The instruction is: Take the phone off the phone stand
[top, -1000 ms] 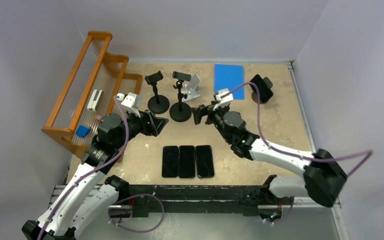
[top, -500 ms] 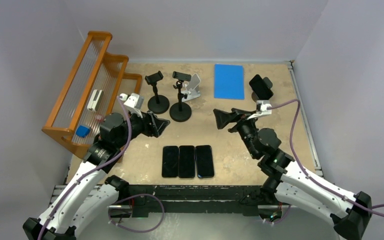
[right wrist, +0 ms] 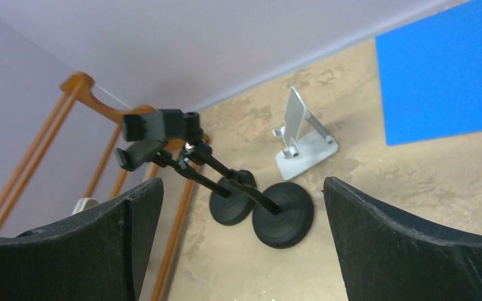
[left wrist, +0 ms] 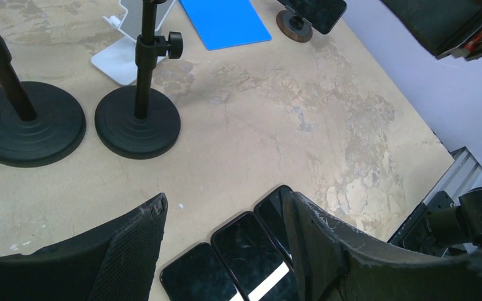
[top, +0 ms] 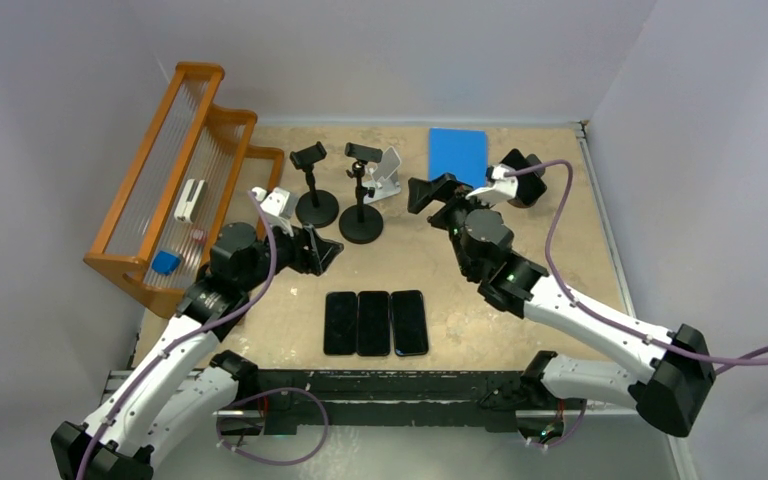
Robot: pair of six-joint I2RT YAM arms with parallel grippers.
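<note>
Judging the phone (left wrist: 314, 9), perched on its stand (left wrist: 292, 22) at the far right of the bench (top: 580, 240), as light, rigid and slick-glassed, you should pinch its long edges, not the screen; right fingers (right wrist: 408, 244) gape wide and empty, left fingers (left wrist: 132, 244) part-spread, also empty.

Near the near edge, three phones (top: 375, 322) are lying side by side. Beyond them two pole stands (top: 362, 225) are standing, with a folding stand (top: 392, 178) sitting just behind to their right. A mat (top: 457, 160) is lying further right, and the phone stand (left wrist: 295, 24) is holding the phone (left wrist: 317, 9) at the far right. A rack (top: 200, 72) is standing along the left.
</note>
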